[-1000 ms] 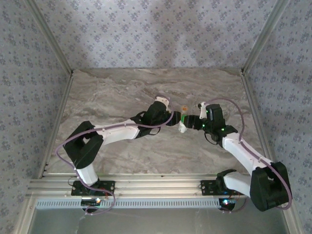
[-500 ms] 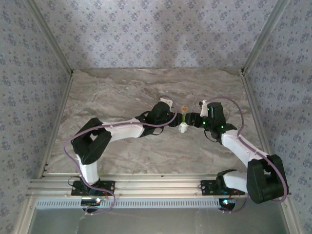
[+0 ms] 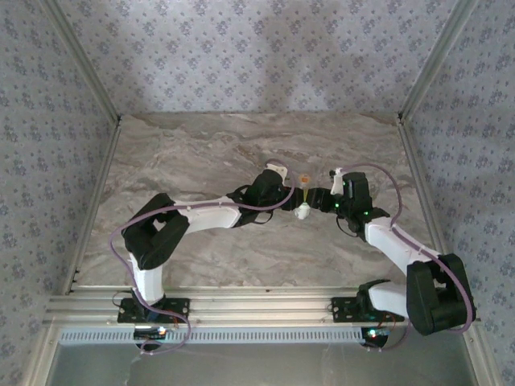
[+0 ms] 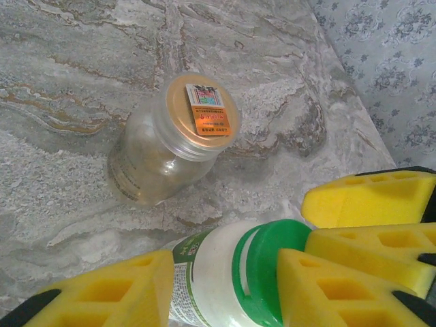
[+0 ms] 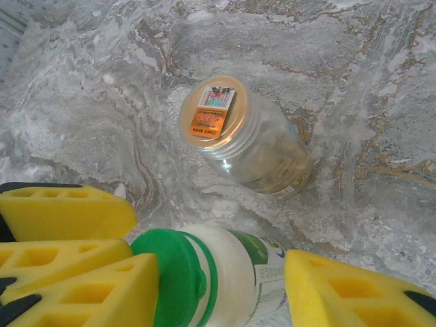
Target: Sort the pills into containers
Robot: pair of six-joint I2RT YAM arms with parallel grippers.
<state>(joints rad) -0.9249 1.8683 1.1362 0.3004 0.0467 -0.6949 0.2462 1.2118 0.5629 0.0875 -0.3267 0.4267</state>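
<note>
A white pill bottle [image 3: 302, 211] with a green cap [image 4: 272, 252] lies tilted at the table's middle, between both grippers. The left gripper [image 4: 225, 286] is closing on it, one yellow pad on the label side and the other on the cap. The right gripper [image 5: 221, 286] straddles the same bottle [image 5: 238, 272]. Its left pad meets the cap [image 5: 174, 272], while its right pad stands a sliver off the body. Just beyond stands a clear jar [image 3: 304, 182] with an orange-stickered lid [image 4: 204, 112]. The pills are hidden.
One pad of the right gripper [image 4: 368, 197] crowds the cap in the left wrist view. A left-gripper pad [image 5: 61, 211] likewise sits beside it in the right wrist view. Marble table [image 3: 185, 161] stretches all round, with patterned walls at the back and sides.
Both grippers have narrowed their jaws around the white bottle. The left arm has reached further right toward it. The bottle and jar have hardly shifted.
</note>
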